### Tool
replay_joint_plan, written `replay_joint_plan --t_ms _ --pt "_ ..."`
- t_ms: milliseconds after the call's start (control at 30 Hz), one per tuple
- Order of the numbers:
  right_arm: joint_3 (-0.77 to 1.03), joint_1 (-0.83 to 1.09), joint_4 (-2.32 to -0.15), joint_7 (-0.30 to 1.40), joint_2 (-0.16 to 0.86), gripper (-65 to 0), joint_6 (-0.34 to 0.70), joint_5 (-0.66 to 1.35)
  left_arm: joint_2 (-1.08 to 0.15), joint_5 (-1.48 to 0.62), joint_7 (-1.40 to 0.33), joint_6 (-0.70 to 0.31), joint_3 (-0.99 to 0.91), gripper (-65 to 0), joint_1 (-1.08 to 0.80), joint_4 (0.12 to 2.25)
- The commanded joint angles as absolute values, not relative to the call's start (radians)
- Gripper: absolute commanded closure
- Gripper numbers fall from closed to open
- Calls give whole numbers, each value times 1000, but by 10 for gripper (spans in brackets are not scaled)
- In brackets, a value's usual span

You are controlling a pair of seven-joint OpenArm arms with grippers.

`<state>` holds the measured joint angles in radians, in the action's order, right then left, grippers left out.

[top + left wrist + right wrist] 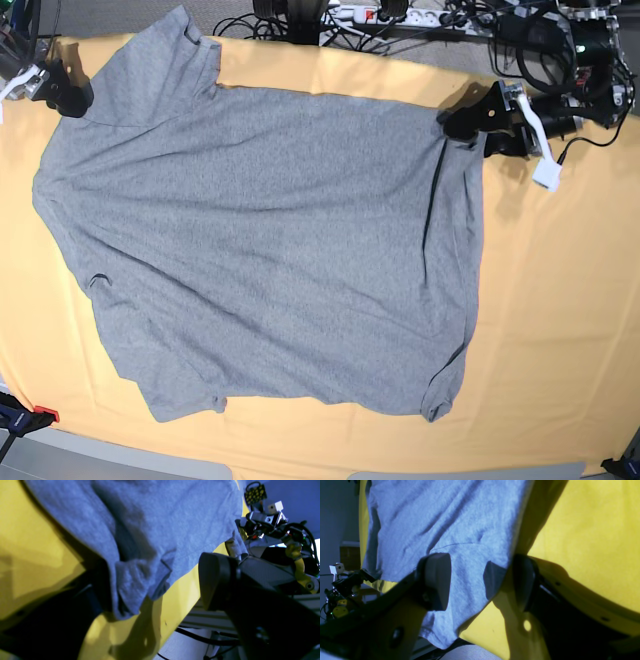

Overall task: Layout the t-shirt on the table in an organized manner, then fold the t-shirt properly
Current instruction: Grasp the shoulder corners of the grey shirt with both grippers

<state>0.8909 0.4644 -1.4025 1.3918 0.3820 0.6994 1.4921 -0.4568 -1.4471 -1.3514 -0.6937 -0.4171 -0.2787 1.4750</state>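
The grey t-shirt (270, 240) lies spread face-down across the yellow-orange table (560, 320), with one sleeve toward the far left corner and some wrinkles near its right edge. My left gripper (465, 122) is at the shirt's far right corner. In the left wrist view its jaws (155, 587) stand open, with a folded corner of the t-shirt (162, 517) between them. My right gripper (75, 100) is at the far left edge. In the right wrist view it (480, 582) is open around the shirt's edge (445, 517), well above the table (595, 542).
Cables and a power strip (400, 15) run along the table's far edge. A clamp (25, 415) sits at the near left corner. A metal frame rail (207, 620) shows beyond the table edge. The other arm (270, 525) shows across the shirt.
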Motion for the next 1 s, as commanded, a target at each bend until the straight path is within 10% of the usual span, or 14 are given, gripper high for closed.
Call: replay_joint_plan --t_ms 0,133,233,500,833,967 --pt "897 468 -1415 1396 402 -402 698 1484 -466 -1395 -1396 -688 -414 -388 -278 1475" --pt "897 468 -1415 1396 403 -287 698 1484 -485 -1385 -1396 -698 -417 0 -265 1475" --pt "897 468 -1415 1396 419 -61 698 1484 -522 -1396 -1396 -698 -430 0 -266 1475" --pt "897 471 -1440 1396 500 0 698 1484 -610 -1484 -1396 -698 -585 0 -263 1476" --pt "896 471 -1440 1396 498 -20 698 1484 -603 -1484 -1396 -698 -682 0 -266 1475" --pt "896 474 -1440 1396 464 -362 698 1484 -586 -1484 -1396 -698 -682 0 -271 1475"
